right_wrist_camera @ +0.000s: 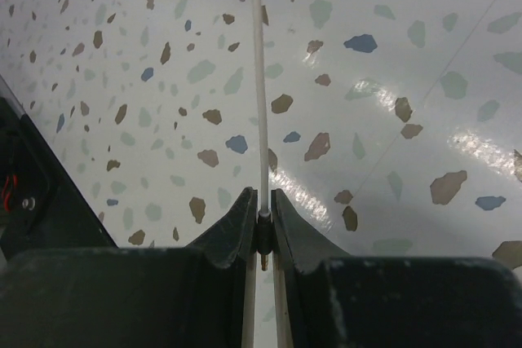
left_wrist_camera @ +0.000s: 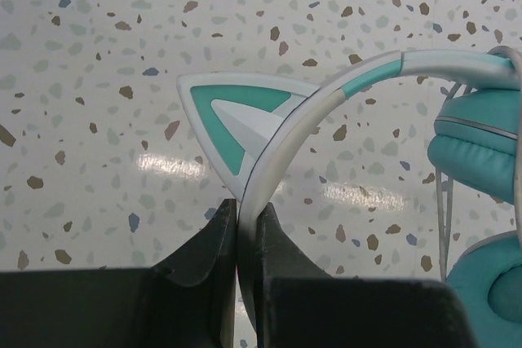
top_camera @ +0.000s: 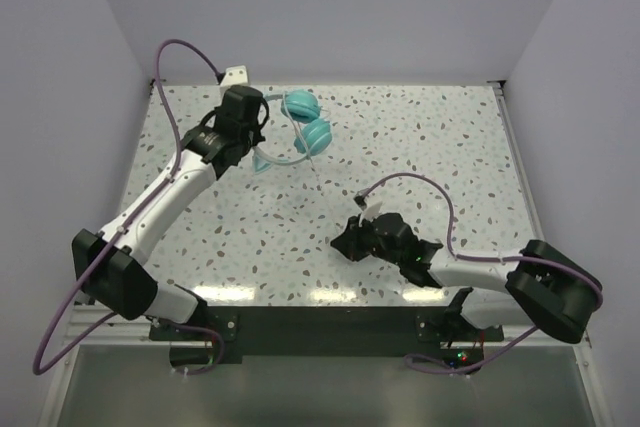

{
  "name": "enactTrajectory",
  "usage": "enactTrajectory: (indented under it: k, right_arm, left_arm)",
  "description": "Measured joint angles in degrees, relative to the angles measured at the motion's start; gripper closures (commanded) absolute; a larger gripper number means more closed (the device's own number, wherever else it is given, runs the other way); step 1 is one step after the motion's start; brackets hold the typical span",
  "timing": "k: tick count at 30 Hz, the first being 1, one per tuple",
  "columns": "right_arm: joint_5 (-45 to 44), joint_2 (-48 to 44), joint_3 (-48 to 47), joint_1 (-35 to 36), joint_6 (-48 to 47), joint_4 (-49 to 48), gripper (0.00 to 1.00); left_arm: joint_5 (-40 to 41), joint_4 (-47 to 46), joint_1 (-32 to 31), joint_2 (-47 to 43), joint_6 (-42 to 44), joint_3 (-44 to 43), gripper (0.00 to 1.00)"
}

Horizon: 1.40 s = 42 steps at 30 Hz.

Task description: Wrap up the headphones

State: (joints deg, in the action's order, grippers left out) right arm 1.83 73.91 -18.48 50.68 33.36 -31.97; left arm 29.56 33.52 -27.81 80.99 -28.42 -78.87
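Toward the far-left corner of the surface, the left tool is clamped shut on the headband of the headphones, apparently anchoring them; toward the surface's near edge, the right tool pinches the thin cable at its end, holding it taut, seemingly for winding.

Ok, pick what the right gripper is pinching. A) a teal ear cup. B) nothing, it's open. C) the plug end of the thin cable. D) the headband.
C: in the right wrist view the right gripper is shut on the plug at the end of the thin pale cable, which runs straight away over the table.
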Motion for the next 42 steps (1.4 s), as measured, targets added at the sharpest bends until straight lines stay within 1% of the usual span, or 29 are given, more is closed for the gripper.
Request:
enactTrajectory:
  k: [4,8,15,22,27,34,42]
  right_arm:
    - [-1.22,-2.93,-1.99,3.26,-2.03,7.54,1.00]
    - [-2.71,-4.11,-6.32,5.73,-4.39,16.41,1.00]
    - [-6.38,-9.22,-14.88,9.35,-8.59,32.83,1.00]
    - [-11.74,-13.49,-21.49,9.35,-12.09,43.89,1.00]
    - [-14.67,-10.47,-26.84,9.38,-14.78,47.36,1.00]
    - [-17.66,0.72,-34.23,8.68,-18.29,47.87,1.00]
    - [-16.79,6.32,-36.68,2.34,-19.47,47.43,1.00]
  left_arm:
    - [-0.98,-0.74,0.46,3.08,0.13,0.00,1.00]
    - [-1.79,-3.61,0.44,5.88,0.07,1.29,1.00]
    - [-1.73,-9.75,0.55,10.12,-0.63,8.17,1.00]
    - [-2.86,-13.81,0.68,12.37,-1.46,15.93,1.00]
    - [-4.20,-17.75,-0.83,12.35,-2.27,21.44,1.00]
    - [-4.17,-21.16,-7.37,11.67,-3.13,26.82,1.00]
    - [-3.98,-23.80,-13.33,9.16,-5.95,31.67,1.00]
